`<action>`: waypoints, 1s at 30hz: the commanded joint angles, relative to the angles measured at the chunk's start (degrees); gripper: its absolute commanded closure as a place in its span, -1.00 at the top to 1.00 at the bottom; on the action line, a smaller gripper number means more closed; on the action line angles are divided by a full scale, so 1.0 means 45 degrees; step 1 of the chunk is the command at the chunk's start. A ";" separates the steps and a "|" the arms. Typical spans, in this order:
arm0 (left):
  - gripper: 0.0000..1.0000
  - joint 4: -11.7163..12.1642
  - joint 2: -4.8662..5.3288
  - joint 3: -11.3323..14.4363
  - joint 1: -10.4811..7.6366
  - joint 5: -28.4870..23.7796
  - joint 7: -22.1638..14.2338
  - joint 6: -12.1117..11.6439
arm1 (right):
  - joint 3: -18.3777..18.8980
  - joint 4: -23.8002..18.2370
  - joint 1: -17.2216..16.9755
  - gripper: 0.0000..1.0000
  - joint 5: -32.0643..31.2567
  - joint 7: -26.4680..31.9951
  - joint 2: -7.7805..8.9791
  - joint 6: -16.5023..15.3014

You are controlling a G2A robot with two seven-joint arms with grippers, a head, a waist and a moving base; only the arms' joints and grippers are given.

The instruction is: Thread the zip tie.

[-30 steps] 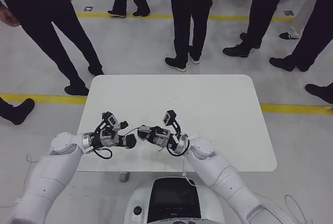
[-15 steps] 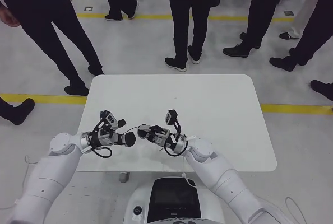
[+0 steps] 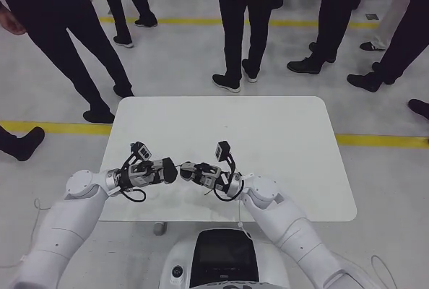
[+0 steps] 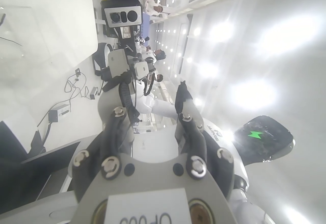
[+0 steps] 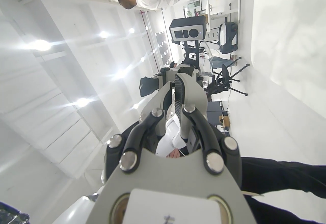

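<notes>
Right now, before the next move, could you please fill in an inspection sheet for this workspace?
Surface: white table, rounded corners.
Job's things: a thin dark strand, likely the zip tie.
Clutter: nothing seen.
Grippers: left gripper and right gripper face each other tip to tip over the table's near part; the right one looks shut.
Cables: a black cable loop at the left wrist, another at the right wrist.
Surroundings: grey floor with a yellow line beside the table.

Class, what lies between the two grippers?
Top view: a thin dark strand, likely the zip tie, shows between left gripper and right gripper.
</notes>
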 commanded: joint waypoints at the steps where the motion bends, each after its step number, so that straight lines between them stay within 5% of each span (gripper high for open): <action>1: -0.32 0.0012 -0.0005 0.0026 -0.0023 0.0010 0.0017 0.0013 | 0.0011 -0.0090 -0.0019 -1.00 -0.0106 0.0028 0.0037 0.0173; 30: -0.82 0.0550 -0.0060 0.0386 -0.0500 0.0196 -0.0120 0.0139 | -0.0215 -0.0124 0.0231 -1.00 0.0278 0.0557 0.0141 0.0306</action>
